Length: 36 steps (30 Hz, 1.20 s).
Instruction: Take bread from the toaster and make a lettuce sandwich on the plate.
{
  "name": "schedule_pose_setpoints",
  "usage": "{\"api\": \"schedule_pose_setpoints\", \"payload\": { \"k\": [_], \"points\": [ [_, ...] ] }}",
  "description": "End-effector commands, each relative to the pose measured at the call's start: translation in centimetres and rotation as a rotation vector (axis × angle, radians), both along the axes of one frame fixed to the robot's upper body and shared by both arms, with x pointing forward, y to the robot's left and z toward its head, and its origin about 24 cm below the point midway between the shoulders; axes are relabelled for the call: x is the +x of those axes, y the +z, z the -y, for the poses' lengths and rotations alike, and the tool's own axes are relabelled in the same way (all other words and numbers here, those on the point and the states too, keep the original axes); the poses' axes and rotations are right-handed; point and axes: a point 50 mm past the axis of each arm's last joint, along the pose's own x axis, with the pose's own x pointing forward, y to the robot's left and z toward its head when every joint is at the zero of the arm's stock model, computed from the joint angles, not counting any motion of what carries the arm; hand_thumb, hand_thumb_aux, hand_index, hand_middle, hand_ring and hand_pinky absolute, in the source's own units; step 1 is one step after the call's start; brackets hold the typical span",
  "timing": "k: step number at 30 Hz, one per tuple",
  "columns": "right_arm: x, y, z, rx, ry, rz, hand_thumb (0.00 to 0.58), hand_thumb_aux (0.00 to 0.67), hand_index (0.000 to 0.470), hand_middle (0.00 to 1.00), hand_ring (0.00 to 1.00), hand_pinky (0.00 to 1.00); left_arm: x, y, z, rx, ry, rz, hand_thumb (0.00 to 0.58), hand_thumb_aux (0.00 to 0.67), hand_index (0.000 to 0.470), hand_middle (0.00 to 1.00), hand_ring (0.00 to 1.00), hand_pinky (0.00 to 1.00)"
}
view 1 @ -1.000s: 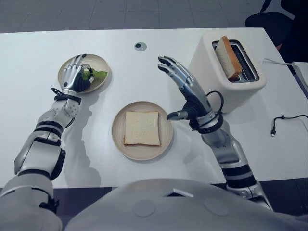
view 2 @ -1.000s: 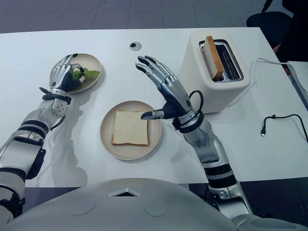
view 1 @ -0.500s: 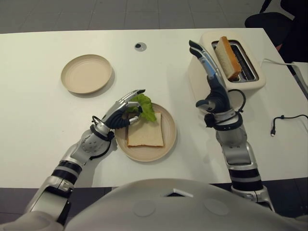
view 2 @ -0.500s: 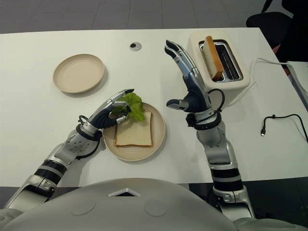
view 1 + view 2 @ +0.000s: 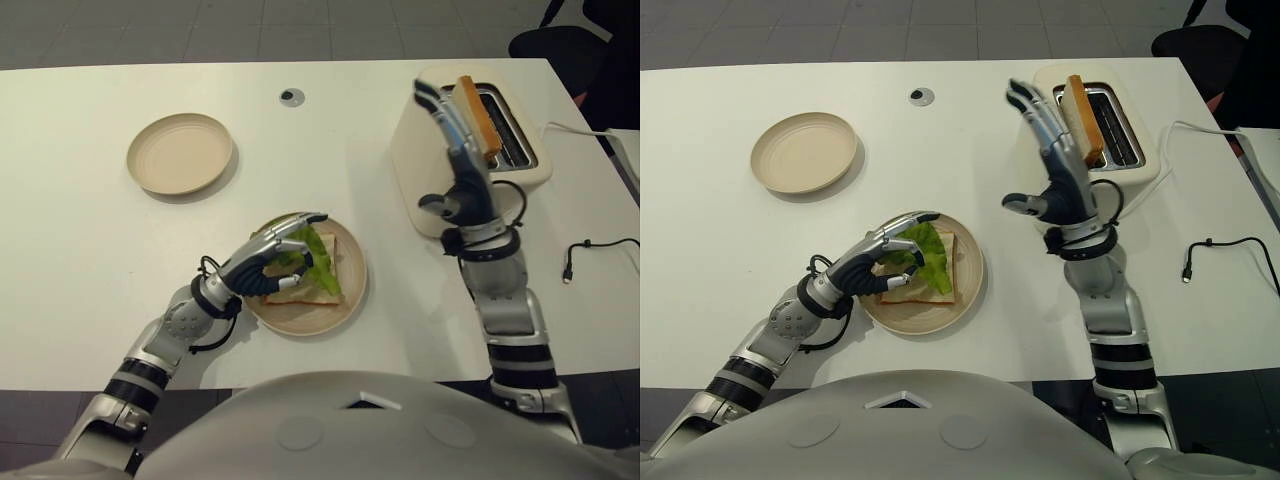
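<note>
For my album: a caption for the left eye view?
Left hand holds lettuce on bread on the plate; open right hand beside the slice in the toaster.

plain white tabletop [image 5: 60, 200]. beige round plate [image 5: 310, 325], second beige round plate [image 5: 180, 153] same tone. bright green lettuce leaf [image 5: 318, 262]. pale square bread slice [image 5: 925, 291], tan crust. cream boxy toaster [image 5: 420, 150], golden-brown toast slice [image 5: 480, 120]. silver-black left hand [image 5: 262, 268] and right hand [image 5: 462, 180]. thin black cable [image 5: 600, 248].

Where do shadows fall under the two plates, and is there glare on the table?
Left eye view: a soft shadow hugs the lower right rim of the empty plate and of the sandwich plate. Right eye view: the same; the table looks evenly lit, with no bright glare patch.
</note>
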Motion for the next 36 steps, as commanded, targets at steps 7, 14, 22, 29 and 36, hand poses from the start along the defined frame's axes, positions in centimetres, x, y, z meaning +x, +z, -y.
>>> {"api": "schedule_pose_setpoints", "payload": {
  "k": [7, 14, 22, 29, 36],
  "points": [
    [0.8, 0.2, 7.4, -0.365, -0.571, -0.165, 0.0, 0.0, 0.0, 0.0, 0.0, 0.0, -0.6, -1.8, 0.0, 0.095, 0.007, -0.065, 0.0, 0.0, 0.0, 0.0, 0.0, 0.0],
    [1.5, -1.5, 6.7, -0.501, -0.519, -0.322, 0.403, 0.3, 0.21, 0.08, 0.08, 0.08, 0.2, 0.2, 0.6, -0.044, 0.052, 0.014, 0.0, 0.0, 0.0, 0.0, 0.0, 0.0],
    [0.8, 3.1, 5.5, -0.392, -0.51, -0.019, 0.58, 0.67, 0.47, 1.0, 1.0, 1.0, 0.4, 0.8, 0.5, -0.107, 0.093, 0.032, 0.0, 0.0, 0.0, 0.0, 0.0, 0.0],
    [-2.5, 8.5, 2.3, 0.057, -0.263, 0.481, 0.58, 0.67, 0.47, 1.0, 1.0, 1.0, 2.2, 2.7, -2.4, -0.29, 0.318, 0.118, 0.0, 0.0, 0.0, 0.0, 0.0, 0.0],
    [-0.2, -2.9, -4.7, 0.391, 0.465, -0.574, 0.58, 0.67, 0.47, 1.0, 1.0, 1.0, 3.0, 6.4, -6.8, -0.471, 0.601, 0.35, 0.0, 0.0, 0.0, 0.0, 0.0, 0.0]
  ]
}}
